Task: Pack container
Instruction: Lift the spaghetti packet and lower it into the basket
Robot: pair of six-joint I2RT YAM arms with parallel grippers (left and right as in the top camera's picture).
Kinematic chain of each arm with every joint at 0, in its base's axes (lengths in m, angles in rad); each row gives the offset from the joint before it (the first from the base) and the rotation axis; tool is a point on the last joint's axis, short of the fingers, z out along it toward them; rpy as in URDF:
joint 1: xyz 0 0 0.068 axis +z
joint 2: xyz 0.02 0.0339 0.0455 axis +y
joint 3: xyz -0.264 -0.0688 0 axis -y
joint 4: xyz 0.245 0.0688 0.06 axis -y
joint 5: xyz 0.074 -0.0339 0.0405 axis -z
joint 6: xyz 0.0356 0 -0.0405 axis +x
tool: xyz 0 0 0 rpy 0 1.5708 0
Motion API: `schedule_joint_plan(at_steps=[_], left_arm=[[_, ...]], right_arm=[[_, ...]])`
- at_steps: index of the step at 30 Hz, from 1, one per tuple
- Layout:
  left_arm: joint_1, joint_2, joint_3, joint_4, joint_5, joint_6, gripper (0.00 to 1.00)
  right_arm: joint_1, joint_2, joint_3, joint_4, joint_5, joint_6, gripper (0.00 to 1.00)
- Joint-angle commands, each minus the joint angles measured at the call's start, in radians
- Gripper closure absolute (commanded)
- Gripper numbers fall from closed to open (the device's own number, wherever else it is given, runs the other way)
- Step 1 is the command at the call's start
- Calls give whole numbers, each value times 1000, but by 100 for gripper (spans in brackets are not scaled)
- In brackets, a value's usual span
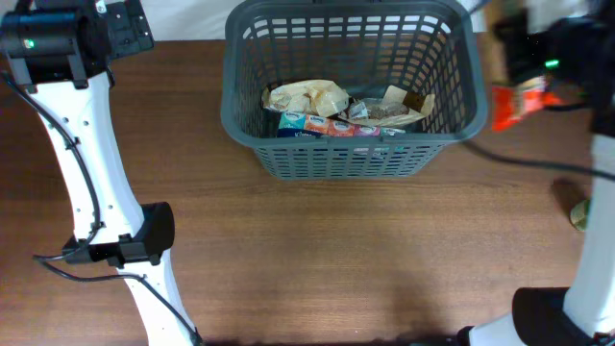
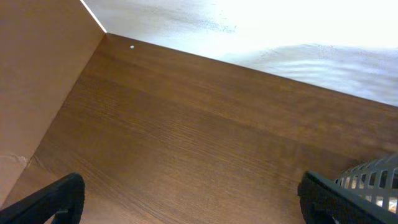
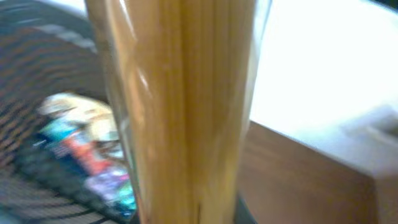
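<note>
The dark grey slotted basket (image 1: 351, 154) stands at the back centre of the table and holds several packets (image 1: 317, 108). Its corner shows at the right edge of the left wrist view (image 2: 376, 180). My left gripper (image 1: 130, 24) is at the far left back, left of the basket, open wide and empty (image 2: 193, 199). My right gripper (image 1: 527, 91) is just right of the basket's rim, raised, shut on a long clear packet of yellow pasta sticks with an orange-red end (image 1: 514, 104). The packet (image 3: 180, 112) fills the right wrist view and hides the fingers. The basket and its contents (image 3: 74, 137) lie to its left, blurred.
A small greenish-gold object (image 1: 579, 213) lies at the table's right edge. The brown wooden table (image 1: 346, 259) stretches in front of the basket. The left arm's white links (image 1: 106, 202) cross the left side. The table's back edge meets a white surface (image 2: 249, 25).
</note>
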Motion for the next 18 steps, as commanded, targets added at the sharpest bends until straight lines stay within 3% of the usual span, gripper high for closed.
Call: schedule_joint_plan(at_steps=[1, 6, 18], left_arm=[[-2, 7, -2, -1, -11, -12, 1], [-2, 7, -2, -1, -11, -13, 1], [-2, 7, -2, -1, -11, -13, 1]], right_arm=[[142, -32, 39, 23, -35, -143, 96], [288, 19, 38, -66, -35, -298, 96], [277, 251, 38, -92, -53, -444, 96]])
